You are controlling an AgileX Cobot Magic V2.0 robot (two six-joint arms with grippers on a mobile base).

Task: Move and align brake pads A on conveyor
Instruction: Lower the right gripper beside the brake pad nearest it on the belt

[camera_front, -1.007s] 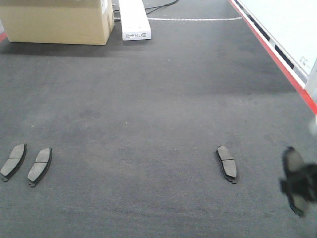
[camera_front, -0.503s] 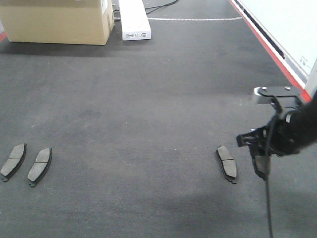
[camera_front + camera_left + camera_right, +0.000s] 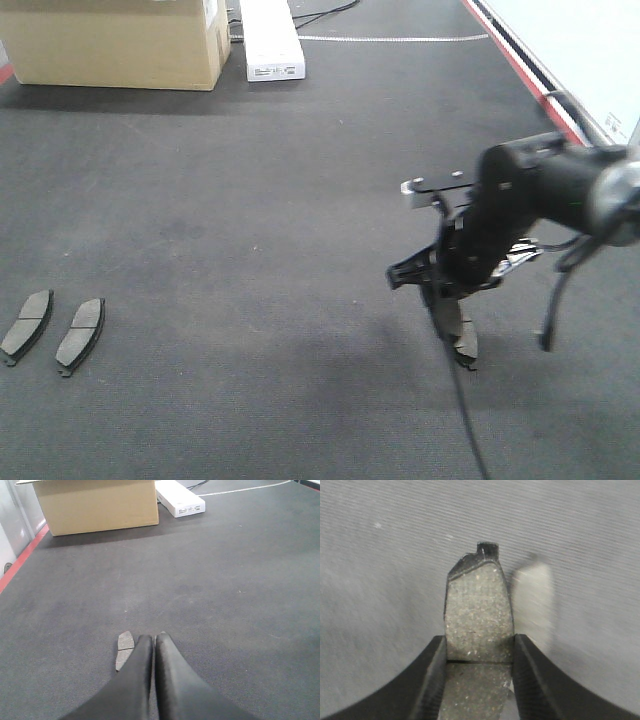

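The right gripper (image 3: 479,652) is holding one of the brake pads A (image 3: 479,612) edge-on, its jaws closed against the pad's two long sides just about at the cross groove. In the front view this arm is hanging low over the conveyor (image 3: 250,200) at the right, directly above another pad (image 3: 462,338) lying flat on the belt; the wrist view shows that pad as a pale blur just right of the held one. Two more pads (image 3: 26,325) (image 3: 80,332) are lying side by side at the near left. The left gripper (image 3: 152,677) is resting with its jaws pressed together and empty, the left pads (image 3: 124,650) well below and beyond its tips.

The pads are looking stiff, flat and dense for their size, with a gritty friction face that should resist slipping. Gripping across the narrow width at the middle groove seems soundest, since it is keeping the weight balanced and the ends free for lining up.
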